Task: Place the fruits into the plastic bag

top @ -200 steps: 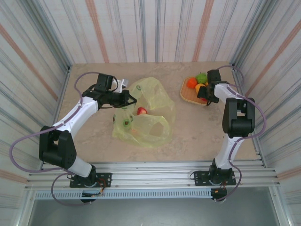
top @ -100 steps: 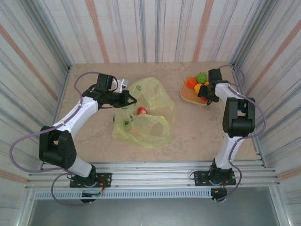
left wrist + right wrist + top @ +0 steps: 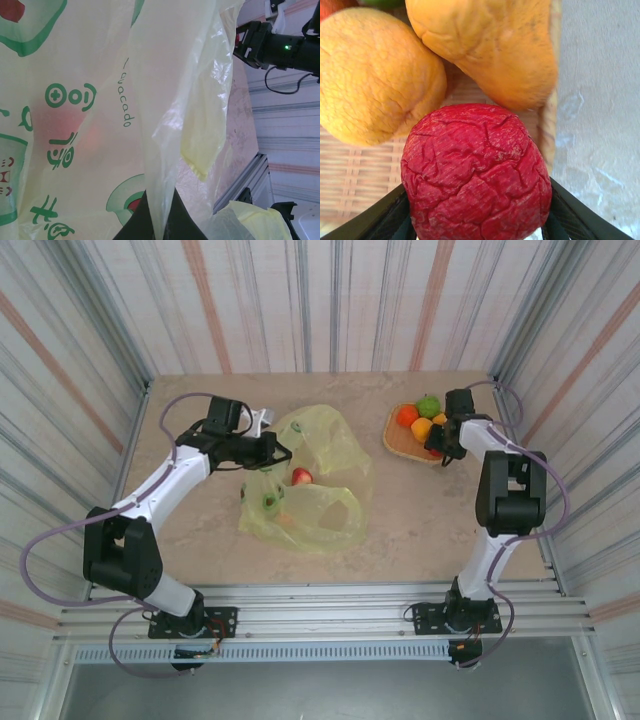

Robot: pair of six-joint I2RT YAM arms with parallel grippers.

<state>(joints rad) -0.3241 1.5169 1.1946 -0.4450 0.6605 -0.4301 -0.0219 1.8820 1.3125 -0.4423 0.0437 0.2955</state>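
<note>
The right gripper [image 3: 476,222] is closed around a wrinkled red fruit [image 3: 475,170] on the woven tray [image 3: 350,175] beside two orange fruits [image 3: 375,75], while the left gripper [image 3: 157,222] pinches a fold of the plastic bag [image 3: 325,495], well apart to the left. This looks like the pick-up step; next comes lifting clear and carrying it to the bag, whose mouth is hard to make out under crumpled film.

Bagged fruit [image 3: 62,125] blurred behind plastic bag [image 3: 100,60], red fruit [image 3: 475,175] cropped at bottom

Round woven tray [image 3: 391,436] far right, marble table [image 3: 420,515].
</note>
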